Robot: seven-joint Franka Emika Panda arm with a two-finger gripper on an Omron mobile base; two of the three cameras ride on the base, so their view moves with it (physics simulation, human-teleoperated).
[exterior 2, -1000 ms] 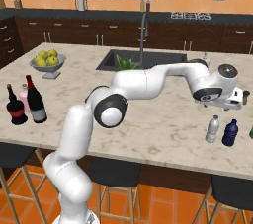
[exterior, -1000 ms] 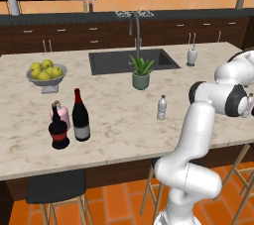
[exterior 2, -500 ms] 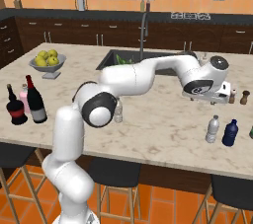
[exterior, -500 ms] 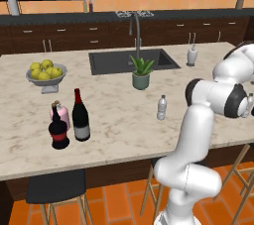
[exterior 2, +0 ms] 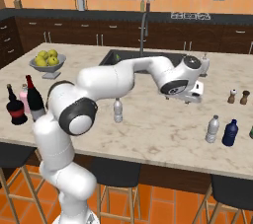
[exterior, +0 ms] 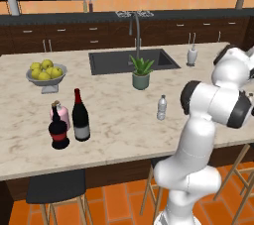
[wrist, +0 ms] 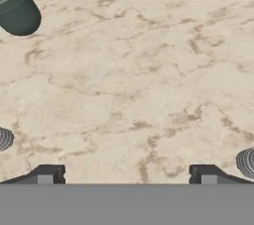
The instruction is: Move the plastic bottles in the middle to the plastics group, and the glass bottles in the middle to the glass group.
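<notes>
Gripper (wrist: 127, 174) jaws are spread wide with nothing held between them, pointed down at bare marble counter (wrist: 149, 70). From the right base view the arm is stretched out sideways over the island, hand (exterior 2: 190, 91) hung above the counter right of the sink (exterior 2: 118, 57). Two clear plastic bottles can be counted: one (exterior 2: 117, 110) in the middle, one (exterior 2: 212, 129) over on the right just beside a blue bottle (exterior 2: 230, 133). One tall wine bottle (exterior: 80, 116) is parked on the left, right by the squat red-labelled bottle (exterior: 59, 131) and the pink bottle (exterior: 60, 115). One potted plant (exterior: 141, 73) is also seen by the sink.
</notes>
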